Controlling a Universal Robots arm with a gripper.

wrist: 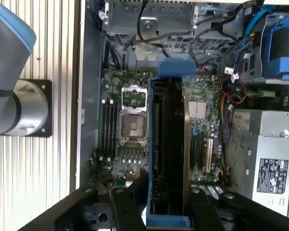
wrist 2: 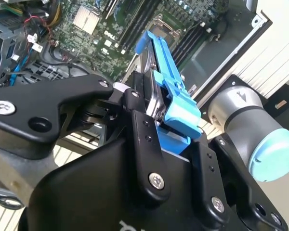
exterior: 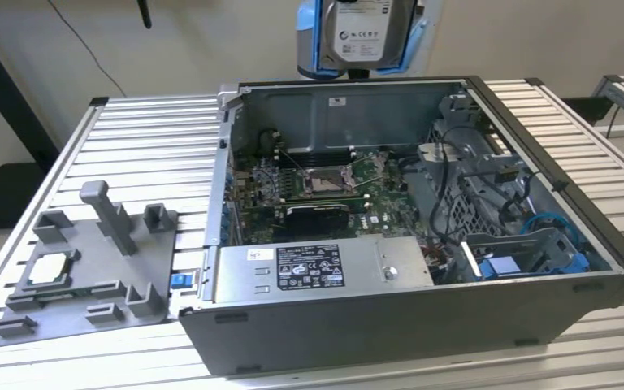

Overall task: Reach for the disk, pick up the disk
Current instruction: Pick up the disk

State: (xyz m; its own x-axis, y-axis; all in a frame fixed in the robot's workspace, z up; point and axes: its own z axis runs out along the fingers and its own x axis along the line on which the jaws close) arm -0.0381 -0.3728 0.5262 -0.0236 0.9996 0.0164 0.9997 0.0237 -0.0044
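Black gripper (wrist 2: 156,127) fingers sit closest in the second wrist view, clamped on the disk (wrist 2: 169,91), one finger (wrist 2: 143,139) against each side of its blue frame. Disk is lifted clear of everything, edge-on in the first wrist view (wrist: 167,154), and at the top centre of the exterior view (exterior: 361,34), label showing, above the back wall of the open computer case (exterior: 551,268). Case stands on a slatted metal table (exterior: 144,130), centre frame. Green circuit board (exterior: 323,183) lies on its floor; grey power box (exterior: 323,266) along the near wall. Lower left of the frame, a grey plastic stand (exterior: 84,268) holds a small square chip (exterior: 49,267).
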